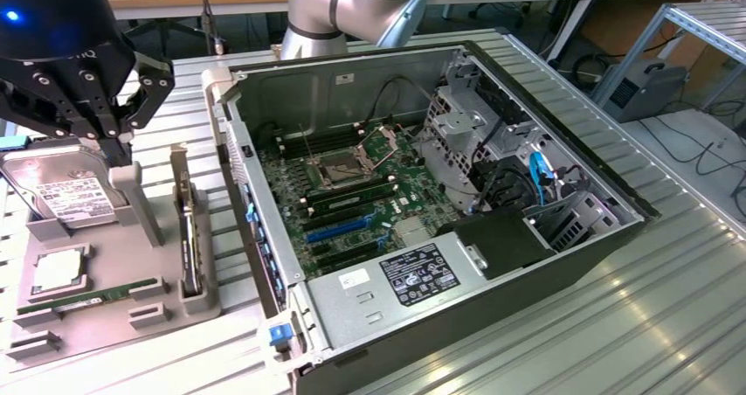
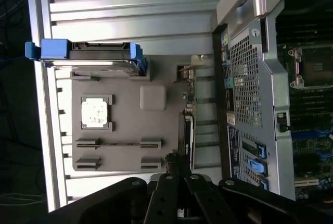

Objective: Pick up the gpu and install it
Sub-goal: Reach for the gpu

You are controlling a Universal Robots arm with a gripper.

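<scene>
The gpu (image 1: 184, 238) stands on its long edge in a slot of the grey holder tray (image 1: 117, 334), its narrow silver bracket at the far end. In the wrist view the gpu (image 2: 188, 127) appears edge-on as a thin dark strip. My black gripper (image 1: 114, 150) hangs above the tray, to the exterior view's left of the card and a little apart from it. Its fingers are shut with nothing between them, and in the wrist view the gripper (image 2: 176, 162) has its tips close beside one end of the card. The open computer case (image 1: 466, 316) lies on its side, its motherboard (image 1: 349, 194) exposed.
The tray also carries a silver hard drive (image 1: 58, 194) on blue rails, a CPU (image 1: 58, 271) and a green RAM stick (image 1: 87, 294). Blue expansion slots (image 1: 338, 229) sit on the board near the case's rear wall. Cables and drive cages crowd the case's right side in the exterior view.
</scene>
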